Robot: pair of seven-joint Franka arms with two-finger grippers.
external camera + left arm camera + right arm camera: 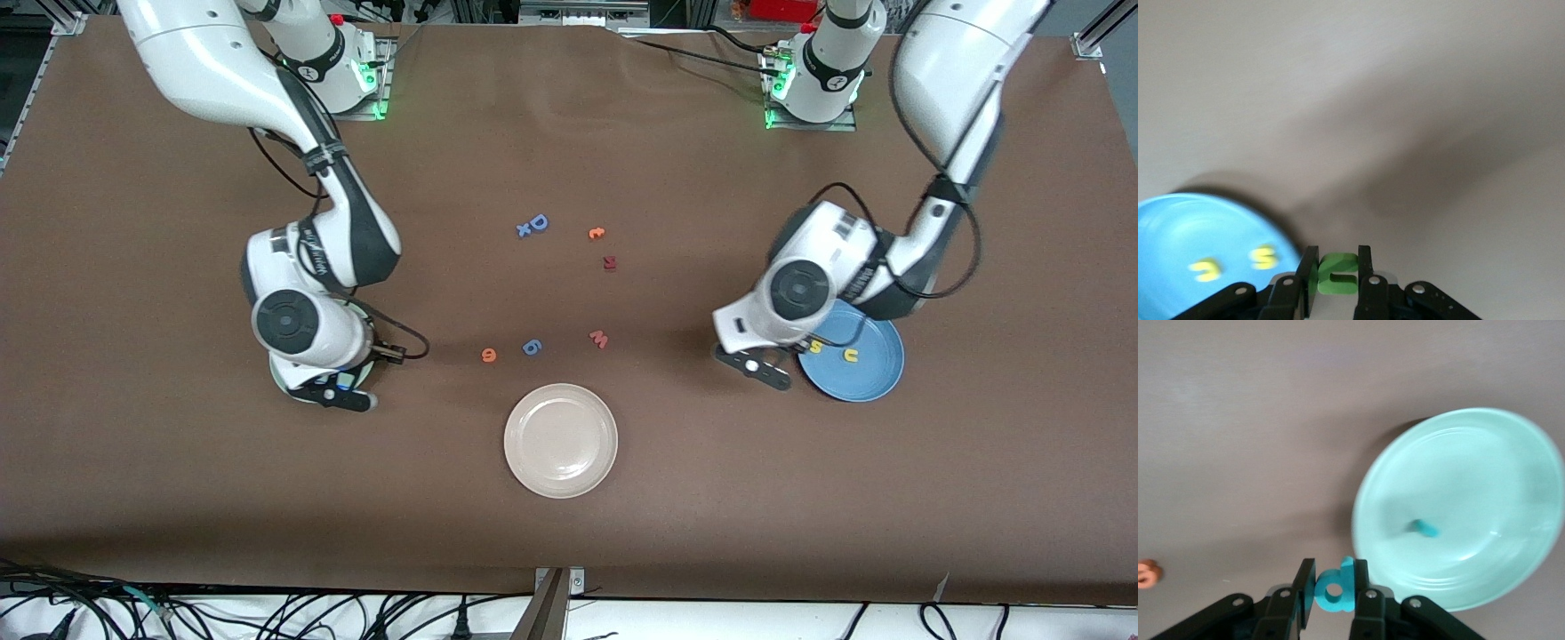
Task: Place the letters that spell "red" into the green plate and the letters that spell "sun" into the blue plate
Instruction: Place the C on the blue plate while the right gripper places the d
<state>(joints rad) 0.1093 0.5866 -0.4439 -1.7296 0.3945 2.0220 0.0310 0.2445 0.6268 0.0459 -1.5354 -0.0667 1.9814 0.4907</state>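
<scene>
Two grips I can confirm: my left gripper pinches the green "n" beside the blue plate, which holds the yellow "s" and "u"; my right gripper clamps the teal "d" at the green plate rim, the teal "r" inside.

The right arm hides most of the green plate.

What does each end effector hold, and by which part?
Left end effector: green letter, pinched by its two sides. Right end effector: teal "d", likewise.
</scene>
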